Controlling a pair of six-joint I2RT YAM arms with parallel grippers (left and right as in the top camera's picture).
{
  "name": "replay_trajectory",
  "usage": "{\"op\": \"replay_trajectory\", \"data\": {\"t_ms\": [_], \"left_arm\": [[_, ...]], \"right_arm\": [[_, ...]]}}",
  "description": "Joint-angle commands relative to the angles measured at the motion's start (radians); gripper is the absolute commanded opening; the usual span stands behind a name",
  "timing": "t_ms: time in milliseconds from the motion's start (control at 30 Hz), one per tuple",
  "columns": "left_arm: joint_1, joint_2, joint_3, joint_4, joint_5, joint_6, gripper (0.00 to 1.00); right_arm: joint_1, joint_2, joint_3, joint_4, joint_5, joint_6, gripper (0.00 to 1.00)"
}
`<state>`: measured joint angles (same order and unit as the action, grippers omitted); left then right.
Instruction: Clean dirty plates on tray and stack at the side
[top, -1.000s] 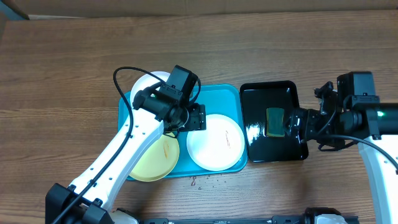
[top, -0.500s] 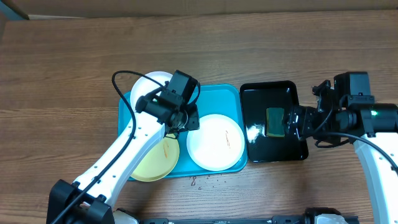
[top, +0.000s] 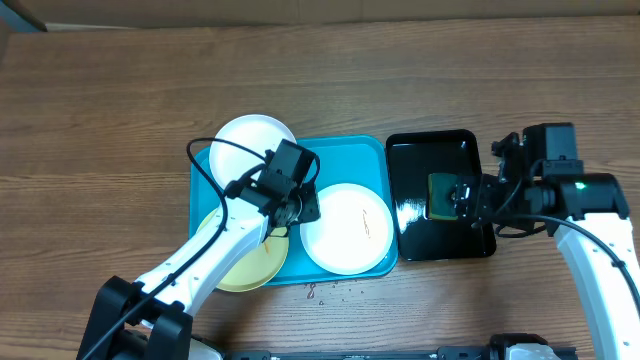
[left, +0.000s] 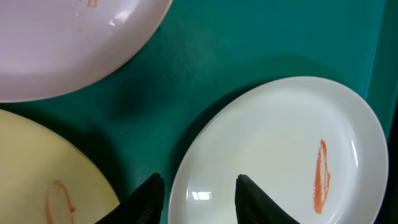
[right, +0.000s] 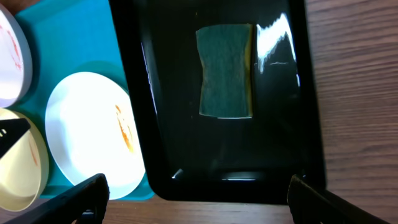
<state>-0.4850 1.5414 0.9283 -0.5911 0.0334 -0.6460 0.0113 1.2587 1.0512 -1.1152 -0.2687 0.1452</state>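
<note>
The table carries the tray toward its front edge. The black tray lies just beside the tray's right rim. On the tray, the white rear plate overhangs the rear-left corner, the smeared white right plate occupies the front-right area, and the smeared yellow plate occupies the front-left corner. The left gripper is coming down above the right plate's left rim with jaws partly apart; it does not grip yet. The right gripper hovers over the black tray, jaws spread wide and empty. The sponge lies in the black tray.
</note>
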Motion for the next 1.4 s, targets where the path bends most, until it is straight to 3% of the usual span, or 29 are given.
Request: {"op": "replay_trajectory", "data": {"t_ms": [0, 400, 533, 667, 767, 867, 1167, 1233, 1267, 1300, 1333, 1367], "left_arm": [[-0.014, 0.015, -0.052, 0.034, 0.022, -0.013, 0.38], [-0.029, 0.103, -0.070, 0.070, 0.023, -0.012, 0.38], [-0.032, 0.135, -0.070, 0.078, 0.019, -0.012, 0.28], [-0.032, 0.136, -0.070, 0.084, 0.019, -0.012, 0.27], [-0.032, 0.136, -0.070, 0.091, 0.019, -0.012, 0.17], [-0.032, 0.136, -0.070, 0.091, 0.019, -0.012, 0.08], [-0.032, 0.136, -0.070, 0.095, 0.019, -0.012, 0.17], [-0.032, 0.136, -0.070, 0.095, 0.019, -0.012, 0.20], [-0.032, 0.136, -0.070, 0.095, 0.019, -0.012, 0.21], [-0.032, 0.136, -0.070, 0.095, 0.017, -0.012, 0.21], [-0.032, 0.136, -0.070, 0.095, 0.014, -0.012, 0.22], [-0.031, 0.136, -0.070, 0.096, 0.009, -0.012, 0.21]], "right_arm": [[0.033, 0.010, -0.005, 0.029, 0.006, 0.020, 0.94], [0.114, 0.105, -0.005, 0.075, 0.145, 0.069, 0.97], [0.114, 0.163, -0.005, 0.101, 0.145, 0.069, 0.95], [0.114, 0.240, -0.005, 0.126, 0.145, 0.069, 0.93], [0.114, 0.298, -0.005, 0.130, 0.145, 0.074, 0.85], [0.114, 0.348, -0.005, 0.130, 0.145, 0.094, 0.85], [0.114, 0.476, -0.005, 0.160, 0.145, 0.095, 0.84], [0.116, 0.490, -0.005, 0.161, 0.145, 0.095, 0.76], [0.118, 0.497, -0.005, 0.161, 0.145, 0.095, 0.66], [0.120, 0.501, -0.005, 0.162, 0.145, 0.095, 0.48], [0.121, 0.505, -0.005, 0.163, 0.145, 0.095, 0.38], [0.125, 0.505, -0.005, 0.164, 0.145, 0.095, 0.34]]}}
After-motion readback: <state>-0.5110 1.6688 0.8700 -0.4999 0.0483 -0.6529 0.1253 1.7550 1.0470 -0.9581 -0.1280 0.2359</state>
